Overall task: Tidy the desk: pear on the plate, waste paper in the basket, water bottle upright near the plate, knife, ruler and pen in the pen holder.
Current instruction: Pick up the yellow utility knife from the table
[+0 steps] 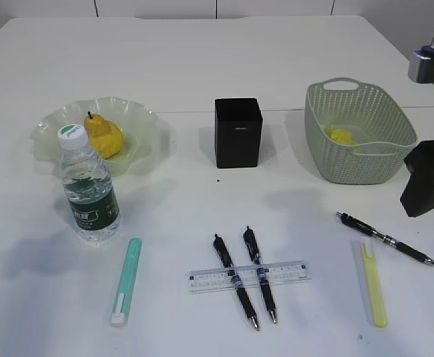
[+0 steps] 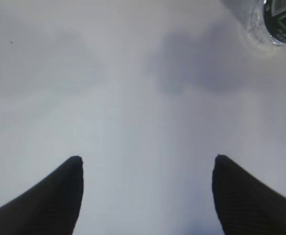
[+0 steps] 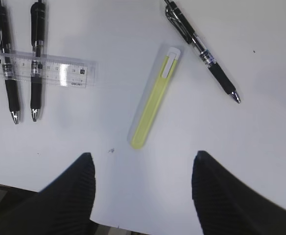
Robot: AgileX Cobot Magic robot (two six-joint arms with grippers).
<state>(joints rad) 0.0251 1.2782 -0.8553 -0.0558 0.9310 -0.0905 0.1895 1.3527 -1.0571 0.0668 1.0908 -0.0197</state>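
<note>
The left wrist view cuts off all but the base of the water bottle (image 2: 275, 22) at its top right corner; the rest of it shows bare white tabletop (image 2: 133, 98) between the wide-open, empty jaws of the left gripper (image 2: 148, 164). That gripper is out of the exterior view, where only a dark piece of the right arm shows at the right edge. The right gripper (image 3: 143, 159) also stands open and empty, hovering above the tabletop's near edge, just below a yellow utility knife (image 3: 155, 95).

In the exterior view the pear (image 1: 104, 135) lies on the plate (image 1: 53, 123), with the bottle upright just in front. Something yellow, half hidden by the wall, sits in the basket (image 1: 358, 130). The pen holder (image 1: 238, 132) stands mid-table with clear room around it; its pale mark is unreadable. Two black pens (image 1: 235, 282) lie across the ruler (image 1: 206, 280), whose print is too fine to read. A third pen (image 1: 384, 238) lies near the yellow knife, and a green knife (image 1: 126, 281) lies below the bottle.
</note>
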